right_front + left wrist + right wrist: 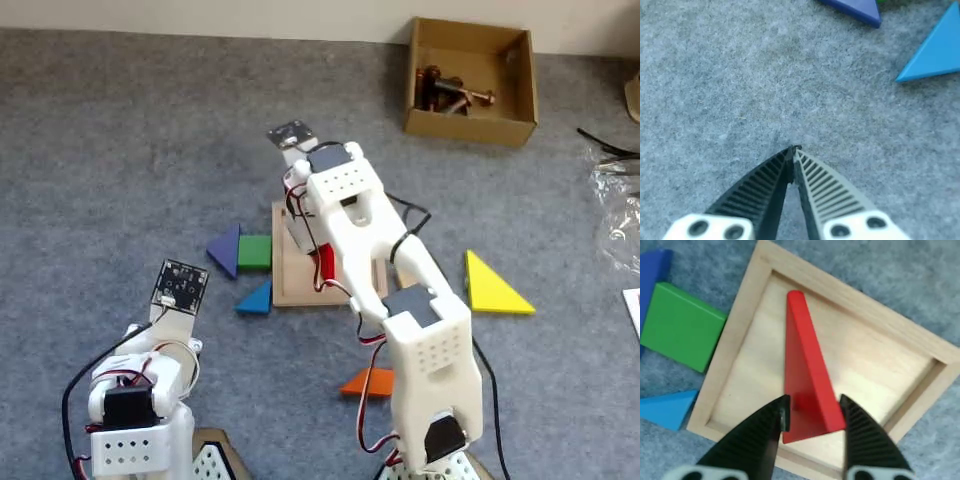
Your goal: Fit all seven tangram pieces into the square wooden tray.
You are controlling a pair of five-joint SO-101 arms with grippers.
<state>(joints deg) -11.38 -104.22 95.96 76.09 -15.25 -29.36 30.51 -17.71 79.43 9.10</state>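
Observation:
The square wooden tray (740, 325) lies mid-table under my right arm. My right gripper (814, 407) is part open around a red triangle (807, 370), which stands on edge, tilted, inside the tray; the red triangle (325, 266) peeks out beside the arm in the high view. A green square (682, 325), a dark blue triangle (225, 250) and a light blue triangle (257, 298) lie on the carpet just outside the tray's (290, 295) rim. A yellow triangle (492, 285) and an orange piece (368, 382) lie apart. My left gripper (792, 150) is shut and empty over bare carpet.
A cardboard box (470, 80) with small parts stands at the back right. Clear plastic and cables (620, 200) lie along the right edge. Grey carpet stretches open at the left and back left.

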